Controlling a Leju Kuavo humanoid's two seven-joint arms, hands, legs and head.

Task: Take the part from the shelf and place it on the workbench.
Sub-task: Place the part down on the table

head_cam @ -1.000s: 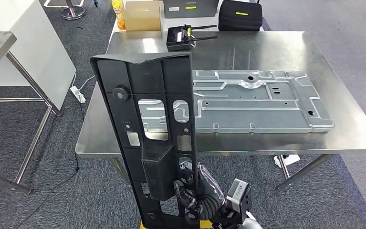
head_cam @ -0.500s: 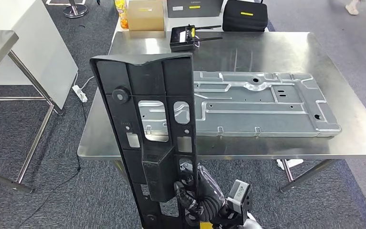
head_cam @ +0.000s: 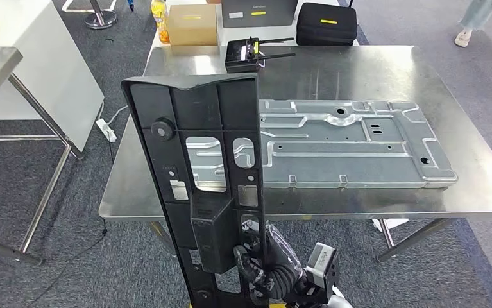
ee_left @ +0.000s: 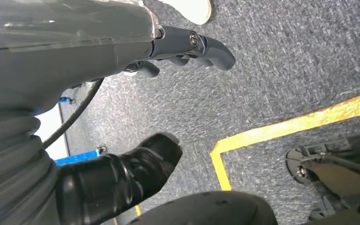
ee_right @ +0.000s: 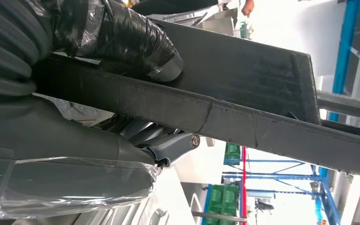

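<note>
Black part, silver workbench, grey carpet, yellow floor line

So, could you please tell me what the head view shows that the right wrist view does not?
Head view alone: the steel workbench, the silver stamped panel lying flat on it, a black router, a cardboard box and a black case at the far end, plus most of the length of the black part, held upright.

Right wrist view alone: a close look at the right robot hand with its thumb pressed on the part's face, and blue racking behind.

Both: the black part gripped by the right robot hand.
</note>
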